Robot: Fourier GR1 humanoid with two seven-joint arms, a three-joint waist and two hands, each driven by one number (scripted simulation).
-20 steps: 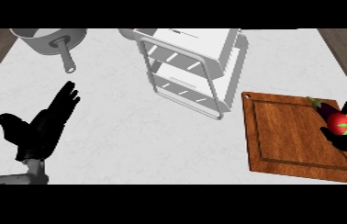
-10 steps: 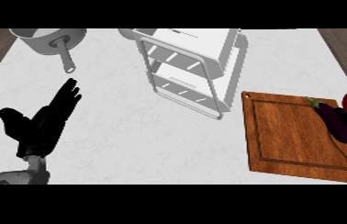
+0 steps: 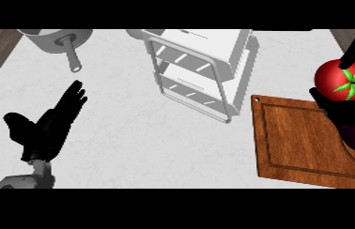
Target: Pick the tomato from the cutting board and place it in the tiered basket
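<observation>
Red round tomato with green calyx (image 3: 335,80) at three o'clock, held in the black right hand (image 3: 334,111), fingers curled round it, above the brown wooden cutting board (image 3: 295,139); white wire tiered basket (image 3: 197,66) at twelve o'clock; black left hand (image 3: 49,125) at eight o'clock, fingers spread, resting.

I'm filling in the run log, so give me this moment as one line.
phase: carry | right hand: holding tomato above cutting board | left hand: open, resting | tiered basket: no tomato yet
</observation>
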